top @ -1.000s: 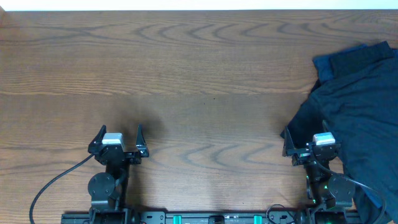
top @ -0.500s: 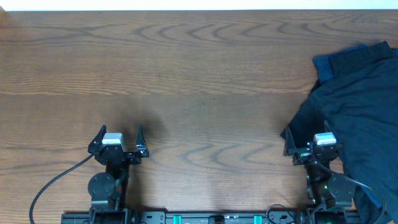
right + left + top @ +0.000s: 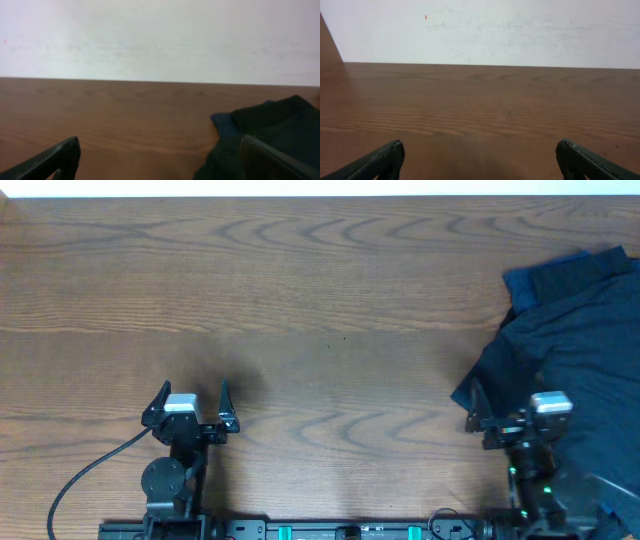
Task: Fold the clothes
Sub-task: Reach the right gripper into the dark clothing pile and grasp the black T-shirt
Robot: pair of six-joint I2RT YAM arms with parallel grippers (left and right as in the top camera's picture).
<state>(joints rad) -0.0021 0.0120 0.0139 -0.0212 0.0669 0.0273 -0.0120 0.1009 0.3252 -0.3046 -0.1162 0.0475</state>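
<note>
Two spread-open grippers hold nothing: the left gripper point(image 3: 193, 390) over the desk point(image 3: 340, 300), the right gripper point(image 3: 160, 152) at the edge of the dark clothes point(image 3: 580, 350)

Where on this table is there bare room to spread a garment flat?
The table is bare from its left edge across the centre up to the clothes, including ahead of the left gripper. The right side is crowded: dark clothes, a blue piece at their far corner, the right gripper at their near edge.
</note>
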